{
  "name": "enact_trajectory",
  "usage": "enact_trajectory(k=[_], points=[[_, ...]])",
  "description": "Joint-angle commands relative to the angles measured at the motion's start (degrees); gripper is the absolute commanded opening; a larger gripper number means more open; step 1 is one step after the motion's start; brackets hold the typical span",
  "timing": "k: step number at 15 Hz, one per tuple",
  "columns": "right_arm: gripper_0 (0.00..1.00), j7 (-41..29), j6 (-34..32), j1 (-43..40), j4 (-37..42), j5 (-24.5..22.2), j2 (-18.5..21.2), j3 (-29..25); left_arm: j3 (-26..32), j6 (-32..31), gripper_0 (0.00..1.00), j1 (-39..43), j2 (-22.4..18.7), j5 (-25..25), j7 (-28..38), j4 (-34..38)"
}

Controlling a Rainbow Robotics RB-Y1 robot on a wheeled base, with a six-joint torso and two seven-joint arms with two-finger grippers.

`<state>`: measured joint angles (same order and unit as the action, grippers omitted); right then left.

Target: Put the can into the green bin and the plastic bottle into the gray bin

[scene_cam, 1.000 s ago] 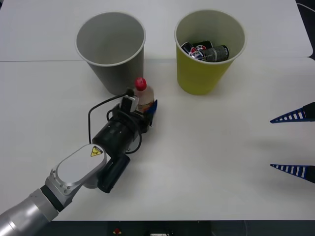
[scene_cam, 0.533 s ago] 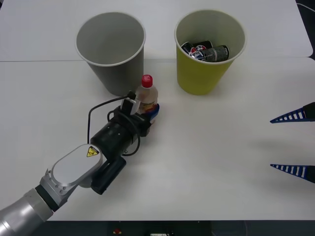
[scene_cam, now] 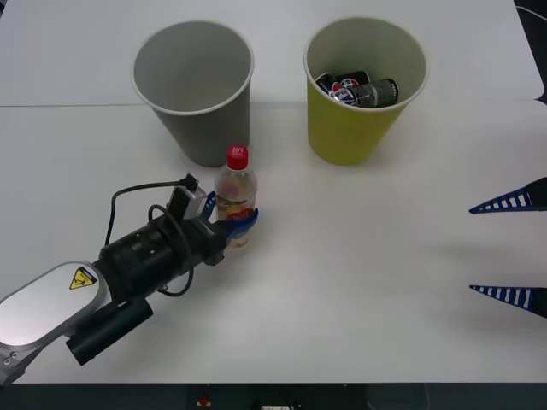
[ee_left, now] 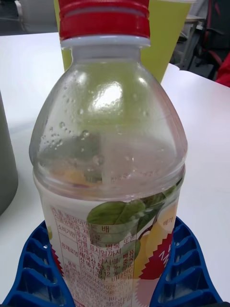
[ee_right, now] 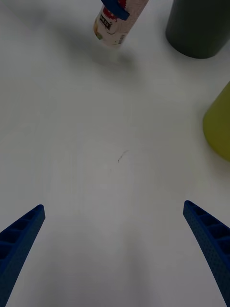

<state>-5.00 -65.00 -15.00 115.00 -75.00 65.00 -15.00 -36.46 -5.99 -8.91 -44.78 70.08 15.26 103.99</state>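
Left wrist view: the small clear plastic bottle with a red cap (ee_left: 108, 158) looks empty, so it should be light and squashy. The left gripper (scene_cam: 232, 229) squeezes its label, low down, lifted near the gray cup-shaped bin (scene_cam: 193, 85). The tiny label writing is partly readable. The right gripper (ee_right: 115, 249) waits, spread wide.

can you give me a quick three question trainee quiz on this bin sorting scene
1. True or false: the plastic bottle lies on its side.
2. Which bin holds cans? A) gray bin B) green bin
3. Fill in: the left gripper is shut on the ____.

Key:
1. False; it stands upright, jaws closed around its lower part.
2. B
3. Plastic bottle. The right gripper waits open at the table's right side.
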Motion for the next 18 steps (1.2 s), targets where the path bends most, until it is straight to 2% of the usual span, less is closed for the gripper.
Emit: enact_trajectory(k=[1, 5, 8, 10, 15, 16, 18], points=[[1.0, 0.0, 0.0, 0.0, 0.0, 0.0, 0.0, 0.0, 2.89, -4.46, 0.0, 1.88, -5.32, 0.76, 5.92, 3.77], [1.0, 0.0, 0.0, 0.0, 0.0, 0.0, 0.0, 0.0, 7.28, -9.56, 0.0, 2.32, -10.85, 2.96, 17.44, 8.16], [1.0, 0.0, 0.0, 0.0, 0.0, 0.0, 0.0, 0.0, 14.05, -17.56, 0.0, 2.32, -11.47, 10.78, 29.57, 10.36], [1.0, 0.0, 0.0, 0.0, 0.0, 0.0, 0.0, 0.0, 20.03, -25.21, 0.0, 2.32, -11.47, 17.55, 41.17, 13.61], [1.0, 0.0, 0.0, 0.0, 0.0, 0.0, 0.0, 0.0, 31.37, -37.95, 0.0, 2.32, -11.38, 26.33, 62.61, 21.0], [1.0, 0.0, 0.0, 0.0, 0.0, 0.0, 0.0, 0.0, 33.21, -39.62, 0.0, 2.32, -11.38, 26.51, 65.16, 21.7], [1.0, 0.0, 0.0, 0.0, 0.0, 0.0, 0.0, 0.0, 36.82, -43.05, 0.0, 1.52, -11.47, 26.25, 65.51, 21.87]])
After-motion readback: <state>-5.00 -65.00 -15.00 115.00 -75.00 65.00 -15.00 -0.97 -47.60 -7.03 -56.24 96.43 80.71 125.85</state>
